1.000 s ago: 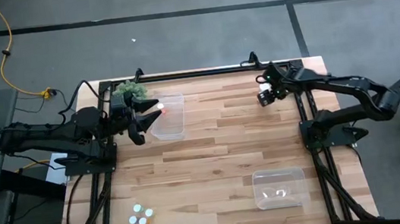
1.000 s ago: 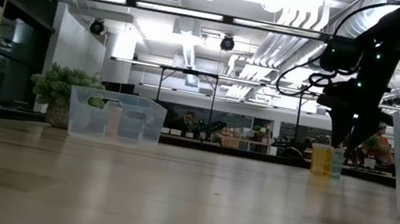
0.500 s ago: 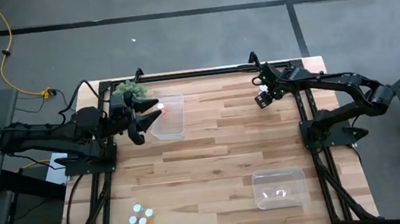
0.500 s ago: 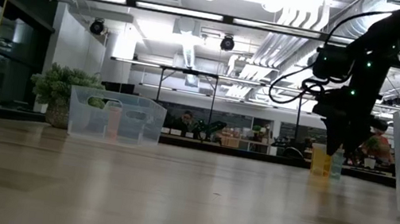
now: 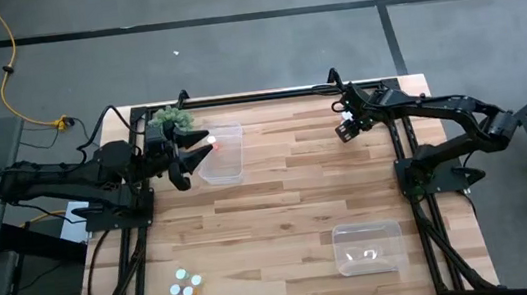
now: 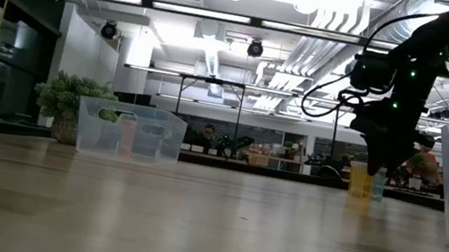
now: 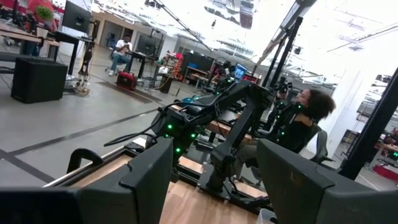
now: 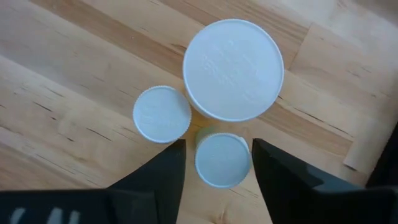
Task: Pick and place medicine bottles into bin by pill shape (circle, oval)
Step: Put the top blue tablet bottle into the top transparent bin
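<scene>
Looking down past the right gripper [image 8: 214, 152], three white caps sit bunched on the wood: a big bottle [image 8: 233, 70], a small bottle [image 8: 161, 114] touching it, and a little pale one [image 8: 222, 160] right between the two dark fingers [image 8: 152, 177]. The fingers are spread either side of that cap and not touching it as far as I can tell. Bottle bodies are hidden under the caps, so pill shape is anyone's guess.

From above, that cluster is mostly covered by the right gripper [image 5: 347, 129] near the table's [image 5: 290, 195] far right corner. From table height you can just spot a yellowish bottle [image 6: 360, 180] behind the arm.

Another clump of bottles [image 5: 186, 283] sits near the front left corner, too small to make out. A clear bin [image 5: 368, 248] sits near the front right, and another bin [image 5: 223, 153] at the far left by the green plant [image 5: 169, 119].

The left gripper [image 5: 205, 145] hangs over that far-left bin with nothing at its tips, fingers [image 7: 146, 177] standing wide.
</scene>
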`<action>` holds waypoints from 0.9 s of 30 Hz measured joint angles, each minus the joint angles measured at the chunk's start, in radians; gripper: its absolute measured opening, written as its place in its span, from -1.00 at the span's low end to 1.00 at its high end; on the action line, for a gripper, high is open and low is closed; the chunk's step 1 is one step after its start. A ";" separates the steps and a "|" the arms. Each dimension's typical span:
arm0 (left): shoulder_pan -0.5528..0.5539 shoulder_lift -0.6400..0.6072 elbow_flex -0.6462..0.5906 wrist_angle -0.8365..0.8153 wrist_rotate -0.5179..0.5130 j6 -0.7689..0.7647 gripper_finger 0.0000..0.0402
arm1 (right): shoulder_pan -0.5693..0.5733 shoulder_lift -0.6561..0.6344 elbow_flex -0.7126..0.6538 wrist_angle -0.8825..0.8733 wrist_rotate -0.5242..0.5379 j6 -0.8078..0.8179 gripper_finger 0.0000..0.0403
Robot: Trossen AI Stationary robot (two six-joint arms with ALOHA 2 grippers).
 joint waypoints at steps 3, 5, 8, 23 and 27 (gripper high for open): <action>0.000 0.000 0.000 0.000 0.000 0.000 0.11 | 0.000 0.000 0.000 0.000 0.000 0.003 -0.26; 0.000 0.000 0.000 0.000 0.000 0.000 0.11 | 0.000 0.000 0.000 0.000 0.000 0.003 -0.32; 0.000 0.000 0.000 0.000 0.000 0.000 0.11 | 0.000 0.000 0.000 0.000 0.000 0.003 -0.40; 0.000 0.000 0.000 -0.001 0.024 0.000 0.11 | 0.026 -0.070 0.125 -0.284 -0.007 -0.026 -0.50; 0.000 0.000 0.000 -0.001 0.028 0.000 0.11 | 0.076 -0.152 0.196 -0.367 -0.033 -0.013 -0.51</action>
